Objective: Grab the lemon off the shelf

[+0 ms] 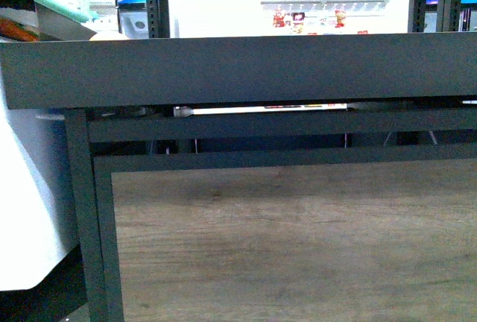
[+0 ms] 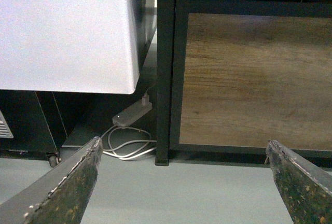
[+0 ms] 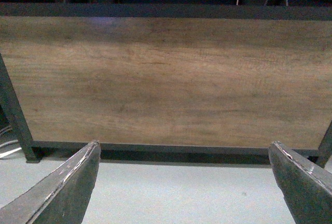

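The shelf fills the front view: the black raised rim of its tray [image 1: 238,68] runs across at eye level, with the wood-grain panel [image 1: 298,240] below it. The lemon is hidden; the tray's inside does not show. Neither gripper appears in the front view. In the left wrist view my left gripper [image 2: 182,154] is open over the grey floor, near the shelf's black corner leg [image 2: 164,79]. In the right wrist view my right gripper [image 3: 184,154] is open too, low in front of the wood-grain panel [image 3: 166,79]. Nothing sits between either pair of fingers.
A white cabinet [image 2: 67,32] stands left of the shelf, also showing as a white cabinet [image 1: 30,188] in the front view. A white power adapter [image 2: 132,112] and coiled cable [image 2: 127,149] lie on the floor by the shelf leg. Another black rack [image 1: 156,1] stands behind.
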### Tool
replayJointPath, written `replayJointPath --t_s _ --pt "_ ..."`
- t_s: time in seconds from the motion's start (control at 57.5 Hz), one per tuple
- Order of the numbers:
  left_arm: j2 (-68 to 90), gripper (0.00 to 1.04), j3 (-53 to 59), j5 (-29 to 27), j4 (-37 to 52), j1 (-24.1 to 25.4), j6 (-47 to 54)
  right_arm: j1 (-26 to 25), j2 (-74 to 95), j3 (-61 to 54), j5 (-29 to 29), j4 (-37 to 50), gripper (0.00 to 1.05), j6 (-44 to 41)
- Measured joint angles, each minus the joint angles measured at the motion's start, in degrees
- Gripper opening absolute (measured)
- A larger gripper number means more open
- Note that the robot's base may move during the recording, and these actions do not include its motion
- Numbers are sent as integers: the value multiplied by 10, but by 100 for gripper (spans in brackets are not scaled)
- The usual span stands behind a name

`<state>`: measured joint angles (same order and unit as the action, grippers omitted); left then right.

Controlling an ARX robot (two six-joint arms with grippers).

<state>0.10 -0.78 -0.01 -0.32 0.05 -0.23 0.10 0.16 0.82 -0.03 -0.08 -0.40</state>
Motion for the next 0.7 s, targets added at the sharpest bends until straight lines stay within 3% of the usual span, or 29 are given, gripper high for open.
replayJointPath --t_s 0.695 --pt "0 97 0 0 0 0 0 0 0 0 0 0 97 0"
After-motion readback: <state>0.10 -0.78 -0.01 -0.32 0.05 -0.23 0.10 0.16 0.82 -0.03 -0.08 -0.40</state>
